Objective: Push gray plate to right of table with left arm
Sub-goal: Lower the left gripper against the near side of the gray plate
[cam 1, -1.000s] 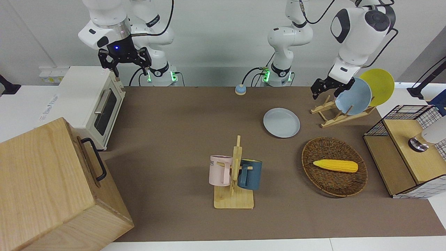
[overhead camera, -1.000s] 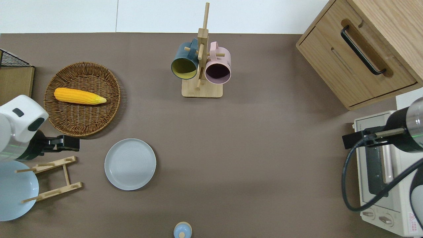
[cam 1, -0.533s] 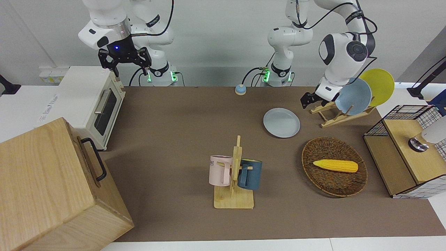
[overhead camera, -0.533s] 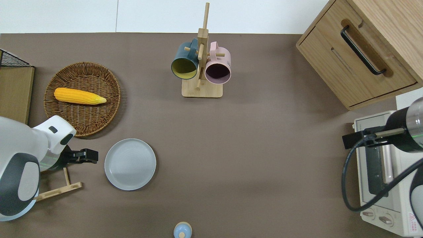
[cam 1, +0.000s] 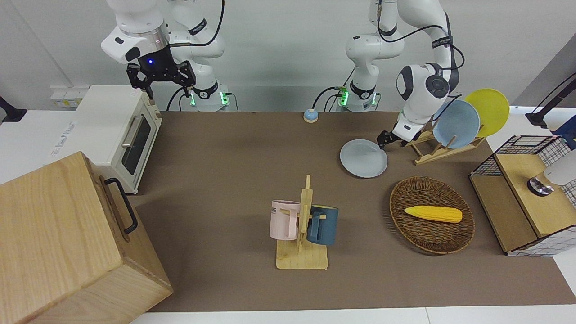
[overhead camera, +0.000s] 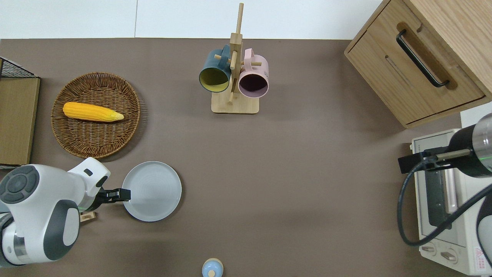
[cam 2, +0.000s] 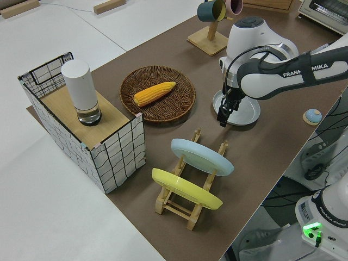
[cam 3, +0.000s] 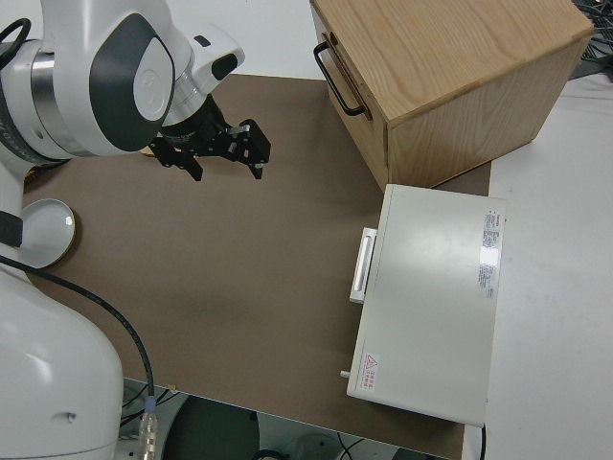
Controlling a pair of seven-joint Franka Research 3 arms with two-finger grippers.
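The gray plate (cam 1: 363, 158) (overhead camera: 153, 191) (cam 2: 246, 110) lies flat on the brown table (cam 1: 225, 148), toward the left arm's end. My left gripper (cam 1: 383, 140) (overhead camera: 126, 194) (cam 2: 222, 120) hangs low with its fingers open and empty. Its tip is at the plate's rim, on the side toward the left arm's end of the table. In the overhead view the tip overlaps that rim. My right gripper (cam 1: 162, 83) (cam 3: 225, 163) is parked, open and empty.
A wooden rack with a sky-blue plate (cam 1: 456, 123) and a yellow plate (cam 1: 488, 110) stands beside the left arm. Farther out are a basket with corn (cam 1: 432, 220), a mug tree (cam 1: 303, 225) and a wire crate (cam 1: 531, 193). A toaster oven (cam 1: 121, 130) and wooden cabinet (cam 1: 58, 243) fill the right arm's end.
The left arm has swung down from over the plate rack, and its gripper has travelled to the gray plate's rim. The plate has not visibly shifted, and the right arm is still.
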